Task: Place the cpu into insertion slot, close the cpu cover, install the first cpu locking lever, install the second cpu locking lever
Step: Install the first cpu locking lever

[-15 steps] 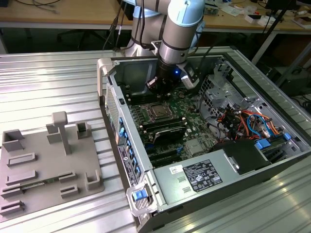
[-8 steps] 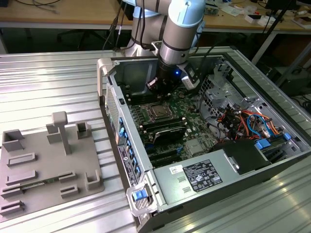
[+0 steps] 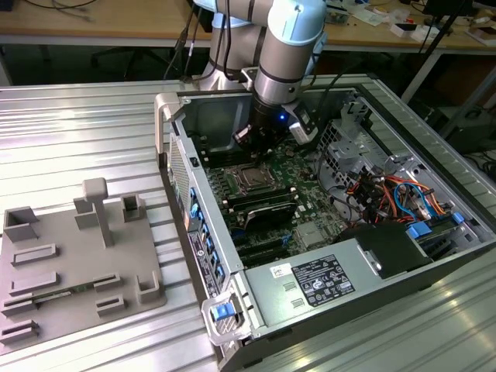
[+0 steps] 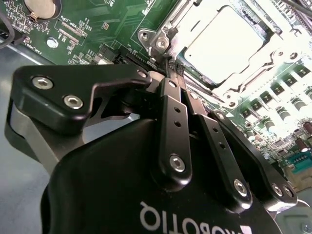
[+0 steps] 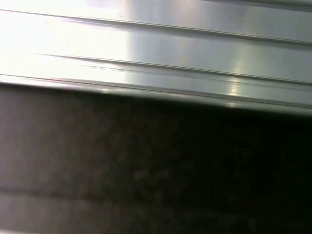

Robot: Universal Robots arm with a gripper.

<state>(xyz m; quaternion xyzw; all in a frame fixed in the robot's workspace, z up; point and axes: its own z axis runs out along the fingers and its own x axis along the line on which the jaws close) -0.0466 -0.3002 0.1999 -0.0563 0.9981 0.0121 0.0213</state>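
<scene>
We see the arm (image 3: 291, 46) reaching down into the open computer case (image 3: 457, 194), which lies on a ribbed metal table (image 3: 77, 132). Its gripper (image 3: 256, 143) hangs just over the far edge of the insertion slot (image 3: 266, 184) on the green board (image 3: 310, 182). In the second wrist view the gripper (image 4: 173, 66) has its black fingers (image 4: 170, 122) pressed together, tips at a corner of the slot; we cannot tell whether a thin lever is caught between them. Just beyond the tips the cpu (image 4: 224, 44) sits in the slot, silver top up, with the cpu cover (image 4: 265, 66) lying flat around it. The gripper's own dark body blocks the nearer part of the board there. In the exterior view, long black memory slots (image 3: 260, 205) lie just nearer than the slot, and orange and blue cables (image 3: 387, 194) crowd the exterior view's right. A grey tray (image 3: 70, 263) lies on the table at the exterior view's left, well apart from the case. The first wrist view shows ribbed metal (image 5: 156, 48) above a dark surface.
</scene>
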